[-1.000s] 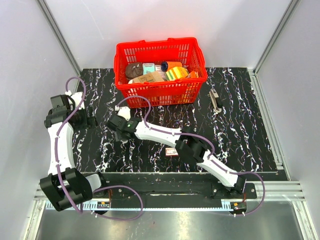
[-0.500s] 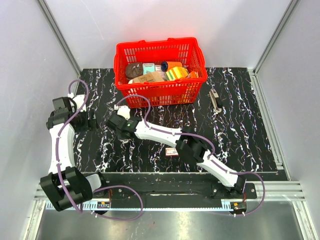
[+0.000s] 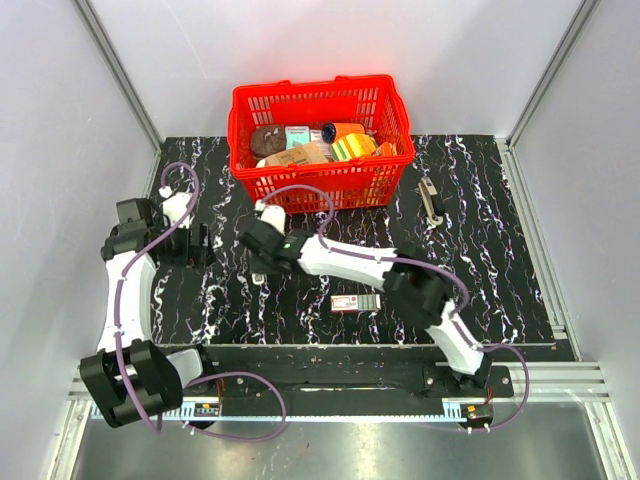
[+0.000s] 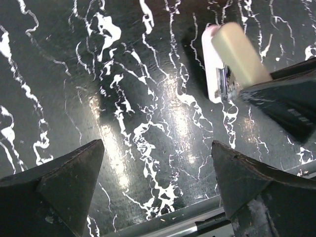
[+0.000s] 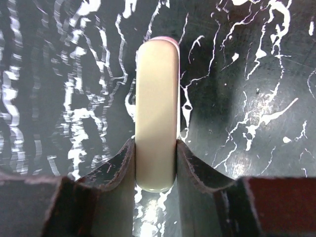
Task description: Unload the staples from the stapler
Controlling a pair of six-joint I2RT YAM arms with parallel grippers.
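Clamping the right gripper (image 5: 155,148) across the near end of the stapler (image 5: 157,94), both fingers pressing its cream top from the sides, the pink-tinged far end pointing away. Holding it over the left half of the table (image 3: 480,260), a little in front of the front-left corner of the red basket (image 3: 316,186); not showing whether it is resting on the surface or lifted just clear. Hanging the left gripper (image 4: 157,150) just beside it, jaws spread wide with nothing between them, and catching the white base and a glint of metal under the cream top at the upper right of the left wrist view.

Probably setting up a two-handed opening: bracing with the right, reaching with the left for the free end. Doing that well likely meaning gripping firmly without pinning the top shut, approaching slowly from the side, and taking the top part alone rather than pinching base and top together. Risking a twist out of the right fingers, judging by the smooth rounded casing.

Leaving a small red-and-white box (image 3: 355,303) lying near the front edge and a slim dark-and-grey piece (image 3: 430,200) well apart near the right edge, too small to identify. Working on a glossy black surface veined with white, probably slick. Working inside plain grey walls (image 3: 330,50) closing in three sides.
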